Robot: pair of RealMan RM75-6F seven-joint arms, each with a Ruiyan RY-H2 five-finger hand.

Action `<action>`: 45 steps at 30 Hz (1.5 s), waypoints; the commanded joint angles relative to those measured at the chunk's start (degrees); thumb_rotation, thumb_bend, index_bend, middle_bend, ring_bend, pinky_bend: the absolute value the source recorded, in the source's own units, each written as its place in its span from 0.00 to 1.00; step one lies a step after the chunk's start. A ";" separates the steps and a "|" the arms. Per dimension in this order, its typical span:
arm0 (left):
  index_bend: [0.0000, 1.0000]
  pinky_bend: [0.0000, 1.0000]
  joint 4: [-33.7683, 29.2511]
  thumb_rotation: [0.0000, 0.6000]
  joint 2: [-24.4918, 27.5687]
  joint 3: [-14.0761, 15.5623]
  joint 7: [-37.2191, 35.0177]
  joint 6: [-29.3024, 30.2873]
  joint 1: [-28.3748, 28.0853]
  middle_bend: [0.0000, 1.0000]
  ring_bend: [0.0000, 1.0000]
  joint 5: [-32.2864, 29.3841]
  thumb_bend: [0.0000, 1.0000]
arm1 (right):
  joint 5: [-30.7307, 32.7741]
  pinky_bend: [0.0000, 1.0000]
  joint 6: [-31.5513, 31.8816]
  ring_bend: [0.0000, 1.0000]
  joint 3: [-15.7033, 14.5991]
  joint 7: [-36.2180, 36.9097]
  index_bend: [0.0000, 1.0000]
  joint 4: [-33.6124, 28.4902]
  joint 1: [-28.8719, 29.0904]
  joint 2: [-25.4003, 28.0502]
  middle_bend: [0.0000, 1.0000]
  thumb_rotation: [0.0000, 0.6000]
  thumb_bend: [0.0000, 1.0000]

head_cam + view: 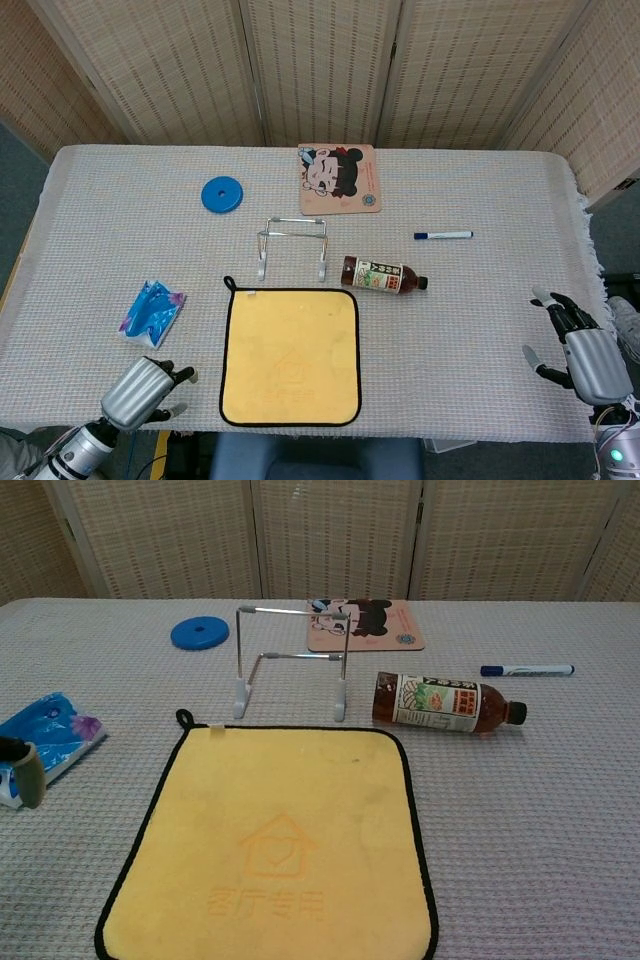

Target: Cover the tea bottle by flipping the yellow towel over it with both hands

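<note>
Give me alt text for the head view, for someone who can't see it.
A yellow towel lies flat on a table, a tea bottle on its side just beyond its far right corner. Left hand and right hand sit empty near the table's near corners.
</note>
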 commanded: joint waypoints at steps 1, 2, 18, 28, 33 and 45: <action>0.49 0.94 0.89 1.00 -1.09 0.71 1.48 -1.83 -1.36 0.91 0.75 0.86 0.21 | -0.09 0.26 -0.09 0.17 -0.12 -0.15 0.07 -0.07 0.01 -0.03 0.25 1.00 0.32; 0.49 0.95 1.07 1.00 -1.47 0.84 2.06 -2.45 -1.76 0.91 0.75 1.02 0.21 | -0.12 0.26 -0.16 0.17 -0.17 -0.17 0.07 -0.12 0.02 -0.07 0.25 1.00 0.32; 0.47 0.95 6.45 1.00 -9.36 3.93 2.38 -5.90 -5.47 0.91 0.75 3.79 0.21 | -0.40 0.26 -0.53 0.17 -0.41 -0.13 0.07 -0.04 0.28 -0.30 0.25 1.00 0.32; 0.46 0.95 9.88 1.00 -13.66 3.67 5.63 -7.43 -6.16 0.91 0.75 1.80 0.21 | -0.37 0.26 -0.39 0.17 -0.49 0.45 0.07 0.40 0.22 -0.34 0.25 1.00 0.32; 0.45 0.95 10.43 1.00 -14.49 3.46 7.16 -8.07 -6.26 0.91 0.75 0.12 0.21 | -0.32 0.26 -0.15 0.17 -0.46 0.90 0.07 0.68 0.11 -0.22 0.25 1.00 0.32; 0.45 0.95 9.65 1.00 -15.10 4.03 8.43 -8.63 -7.10 0.91 0.75 -1.41 0.21 | -0.22 0.26 -0.13 0.17 -0.52 1.31 0.07 1.13 0.06 -0.36 0.25 1.00 0.32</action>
